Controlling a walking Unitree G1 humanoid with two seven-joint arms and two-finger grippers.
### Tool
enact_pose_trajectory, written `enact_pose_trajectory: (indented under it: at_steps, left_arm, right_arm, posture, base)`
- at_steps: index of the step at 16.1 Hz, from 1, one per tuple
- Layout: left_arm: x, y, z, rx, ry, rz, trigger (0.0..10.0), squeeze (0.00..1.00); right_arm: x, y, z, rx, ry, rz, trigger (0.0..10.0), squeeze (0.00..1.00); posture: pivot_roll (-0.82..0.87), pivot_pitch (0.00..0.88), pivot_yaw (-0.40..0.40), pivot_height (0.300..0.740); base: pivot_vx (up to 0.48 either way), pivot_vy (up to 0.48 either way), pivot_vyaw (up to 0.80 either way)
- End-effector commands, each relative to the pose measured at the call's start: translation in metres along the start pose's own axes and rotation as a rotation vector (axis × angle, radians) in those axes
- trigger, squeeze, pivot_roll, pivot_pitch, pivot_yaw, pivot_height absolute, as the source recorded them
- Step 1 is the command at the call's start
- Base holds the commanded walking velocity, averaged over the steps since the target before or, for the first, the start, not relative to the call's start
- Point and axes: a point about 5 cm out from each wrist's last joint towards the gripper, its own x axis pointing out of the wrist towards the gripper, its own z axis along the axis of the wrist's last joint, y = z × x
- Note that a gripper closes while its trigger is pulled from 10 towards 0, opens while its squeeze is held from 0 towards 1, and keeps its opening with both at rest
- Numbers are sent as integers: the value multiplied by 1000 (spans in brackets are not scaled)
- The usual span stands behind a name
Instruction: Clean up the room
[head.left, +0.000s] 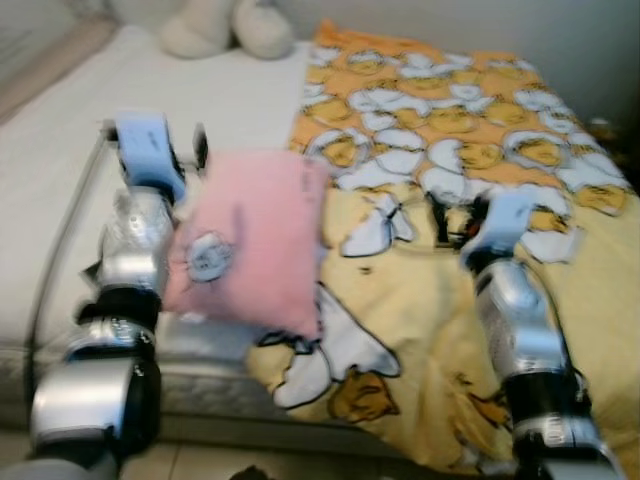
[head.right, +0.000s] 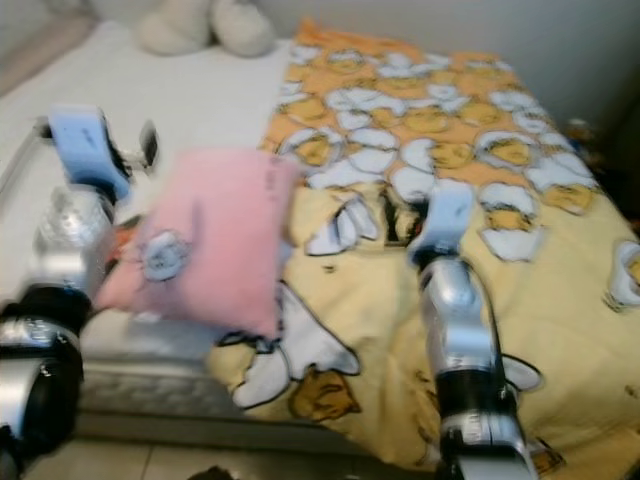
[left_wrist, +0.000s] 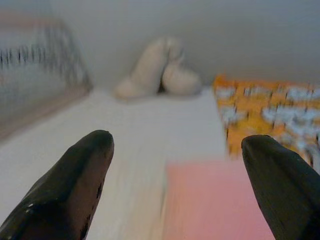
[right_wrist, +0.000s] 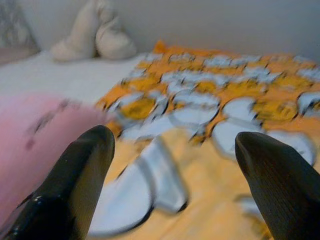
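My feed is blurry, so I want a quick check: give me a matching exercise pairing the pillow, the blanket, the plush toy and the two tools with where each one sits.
Things:
1. pink pillow
2. duck blanket
3. cream plush toy
4. left tool
5. right tool

Places:
A. far end of the bed, by the wall
B. open, over the duck blanket
C. near edge of the bed, between the arms
D. open, above the white sheet beside the pillow
E. spread over the bed's right half

Pairs: 1-C, 2-E, 3-A, 4-D, 5-B

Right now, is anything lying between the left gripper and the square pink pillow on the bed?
Nothing visible. The open left gripper points over bare white sheet, and the square pink pillow lies just ahead.
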Motion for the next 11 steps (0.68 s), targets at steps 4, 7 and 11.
enact_pose_trajectory:
  at_steps: [4,7,11]
  left_arm:
    - [0,-11,-7,13,44,-54,10000,0]
    - [5,-20,-4,15,74,-98,10000,0]
    - [7,-37,6,47,19,-180,10000,0]
  right_arm:
    - [-10,4,-12,3,30,0,10000,0]
    - [-12,-9,-17,73,57,-65,10000,0]
    - [-15,-26,-3,-16,-4,-130,10000,0]
  posture:
    - [23,0,3,740]
    - [11,0,13,740]
    - [-4,0,15,740]
  base:
    - [0,480,0]
    - [0,0,0]
    - [0,0,0]
